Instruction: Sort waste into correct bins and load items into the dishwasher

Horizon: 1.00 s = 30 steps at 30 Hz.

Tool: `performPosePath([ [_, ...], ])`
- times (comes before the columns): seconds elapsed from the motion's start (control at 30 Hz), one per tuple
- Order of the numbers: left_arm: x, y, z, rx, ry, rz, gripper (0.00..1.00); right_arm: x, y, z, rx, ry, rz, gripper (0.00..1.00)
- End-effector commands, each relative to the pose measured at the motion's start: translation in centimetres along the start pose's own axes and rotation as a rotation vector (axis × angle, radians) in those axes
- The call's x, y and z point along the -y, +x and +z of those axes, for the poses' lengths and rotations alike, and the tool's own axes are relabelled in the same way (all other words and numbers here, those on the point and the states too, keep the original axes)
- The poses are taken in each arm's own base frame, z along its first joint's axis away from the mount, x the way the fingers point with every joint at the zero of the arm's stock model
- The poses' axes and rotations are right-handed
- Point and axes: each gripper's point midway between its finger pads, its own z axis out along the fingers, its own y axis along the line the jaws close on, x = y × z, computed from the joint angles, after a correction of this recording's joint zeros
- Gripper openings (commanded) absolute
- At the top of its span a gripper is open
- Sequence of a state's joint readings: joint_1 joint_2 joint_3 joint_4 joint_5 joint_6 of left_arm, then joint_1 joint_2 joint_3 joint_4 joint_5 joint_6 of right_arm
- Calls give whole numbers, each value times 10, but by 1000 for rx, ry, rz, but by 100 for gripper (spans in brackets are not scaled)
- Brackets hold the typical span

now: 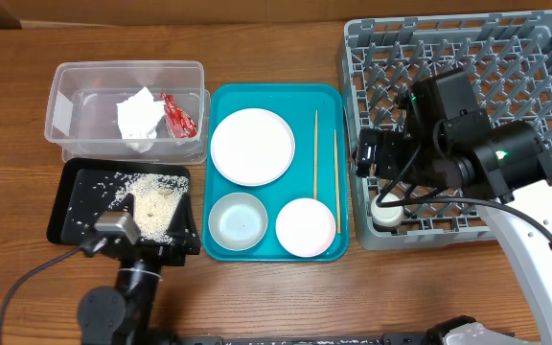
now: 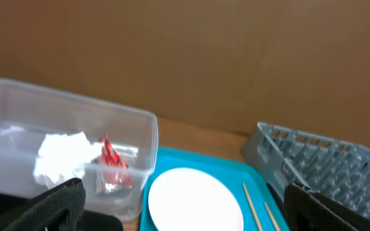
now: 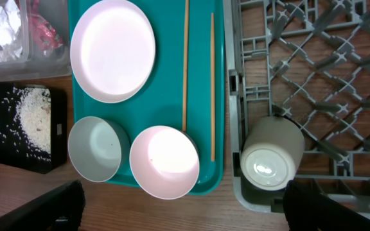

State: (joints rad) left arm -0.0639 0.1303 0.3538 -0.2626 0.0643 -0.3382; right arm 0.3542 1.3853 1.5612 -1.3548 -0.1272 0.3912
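The napkin (image 1: 138, 117) and wrapper (image 1: 177, 115) lie in the tub (image 1: 75, 81), dry waste kept together. The rice (image 1: 156, 206) is heaped in the black tray (image 1: 70, 206). The cup (image 3: 272, 154) seems to sit mouth-down in the near corner of the rack (image 1: 525, 57), which would let it drain. The right jaws hang wide and empty above it. The left jaws, also wide, hover over the black tray. Plate (image 1: 251, 145), grey bowl (image 1: 237, 220), pink bowl (image 1: 305, 227) and chopsticks (image 1: 316, 153) lie on the teal tray (image 1: 300, 101), not yet loaded.
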Motion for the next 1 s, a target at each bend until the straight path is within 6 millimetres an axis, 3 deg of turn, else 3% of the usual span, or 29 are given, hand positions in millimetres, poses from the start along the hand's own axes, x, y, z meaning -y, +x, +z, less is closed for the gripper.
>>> performPosePath([
  [0.0,0,27,2,-9,54,2,100,-3,0,0,0,-8,-10,100],
  [0.27,-6,68,17,7,110,-11,100,-3,0,0,0,-8,-10,100],
  [0.33,-14,91,20,-52,90,-18,100,-3,0,0,0,-8,-10,100],
  [0.97,-16,91,20,-56,80,-15,100,-6,-6,0,21,-24,-7,100],
])
